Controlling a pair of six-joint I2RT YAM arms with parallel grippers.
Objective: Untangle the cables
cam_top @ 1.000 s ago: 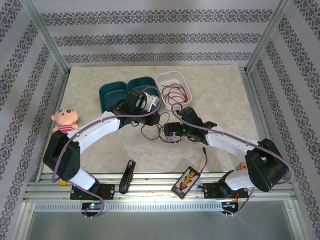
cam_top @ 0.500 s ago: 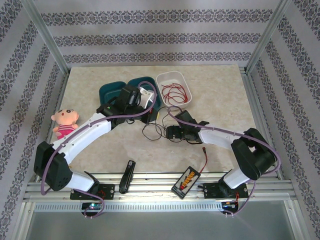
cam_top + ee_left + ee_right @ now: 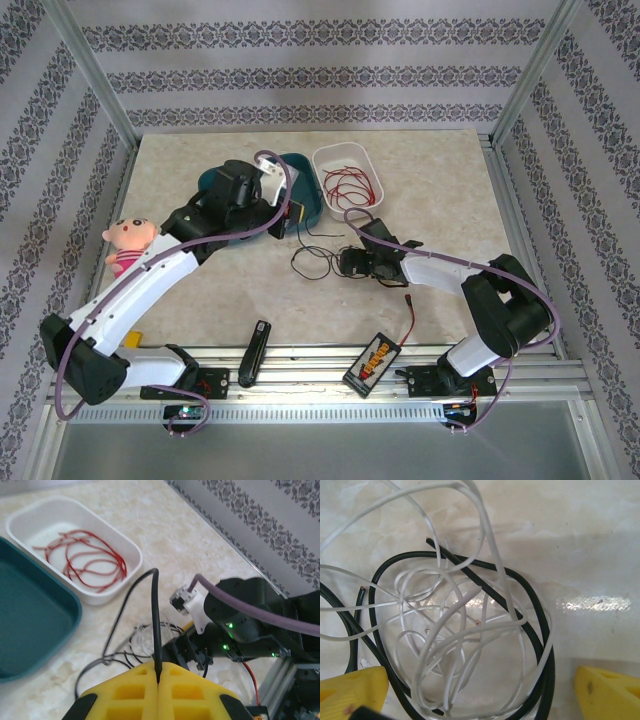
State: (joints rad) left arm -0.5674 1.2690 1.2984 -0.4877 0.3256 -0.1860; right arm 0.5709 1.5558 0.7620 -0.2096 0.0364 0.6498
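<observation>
Pinching the black cable (image 3: pixel 155 625) between its closed yellow pads, your left claw (image 3: pixel 157 672) holds the strand right at the seam. From there the wire stands straight up out of the grip, bends over, and falls away ahead of the claw towards the heap on the table (image 3: pixel 200 530). That it keeps its arc suggests a thin wire that is light and springy: soft enough to bend anywhere, stiff enough to keep its curl. Expect it to slip through smooth pads if you pull hard, and to drag its neighbours along.

Your right claw (image 3: pixel 479 695) hangs fingers wide apart, gripping nothing, directly over that heap. Between its fingers the black cable lies as a near-round loop, so it has no real long axis. One cut end sits at the far side of the loop and points away and to the left. The white cable (image 3: pixel 492 545) is threaded through this loop in many smaller turns, crossing over and under it. I judge the best hold to be a single white strand where it arcs beyond the black ring, not the dense middle.

Further out, beyond the left claw, the red cable (image 3: pixel 85 560) lies loosely coiled in the white tray (image 3: pixel 125 545), apart from the other two.
</observation>
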